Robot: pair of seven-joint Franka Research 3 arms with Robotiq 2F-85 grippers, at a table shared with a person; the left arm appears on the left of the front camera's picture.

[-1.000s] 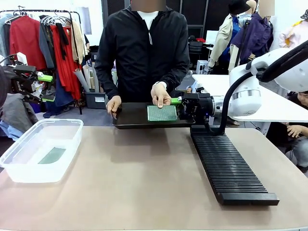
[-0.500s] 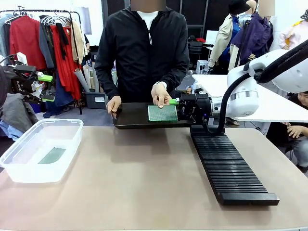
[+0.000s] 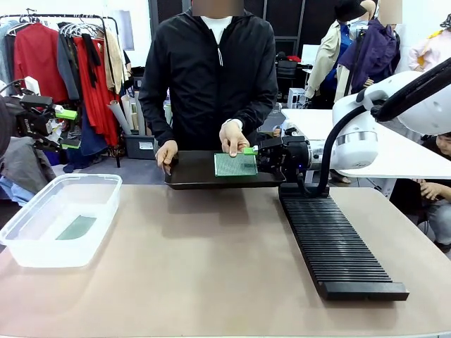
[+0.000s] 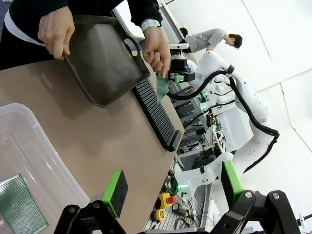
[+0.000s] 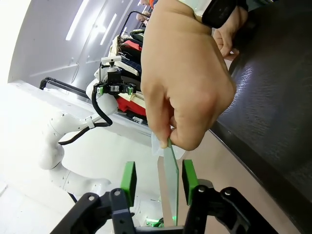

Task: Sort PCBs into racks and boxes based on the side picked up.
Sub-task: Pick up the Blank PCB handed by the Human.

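A person's hand [image 3: 232, 137] holds a green PCB [image 3: 236, 164] over the black tray [image 3: 197, 172] at the table's far side. My right gripper [image 3: 252, 151] is at the board's right edge. In the right wrist view the PCB [image 5: 169, 187] stands edge-on between the green pads [image 5: 128, 183], pinched at its top by the person's fingers [image 5: 185, 97]. The jaws straddle it, with a gap still showing on one side. My left gripper [image 3: 60, 113] hangs open and empty at the far left, above the box [image 3: 60, 218]; its fingers [image 4: 116, 192] stand wide apart.
Another PCB [image 3: 76, 227] lies flat in the clear box [image 4: 29, 146]. The long black slotted rack [image 3: 338, 246] runs along the table's right side, its far end under my right arm. The person's other hand [image 3: 167, 153] grips the tray's left edge.
The right gripper's jaws have narrowed around the PCB's edge and slid a little left with the person's hand. The left arm has stayed still.
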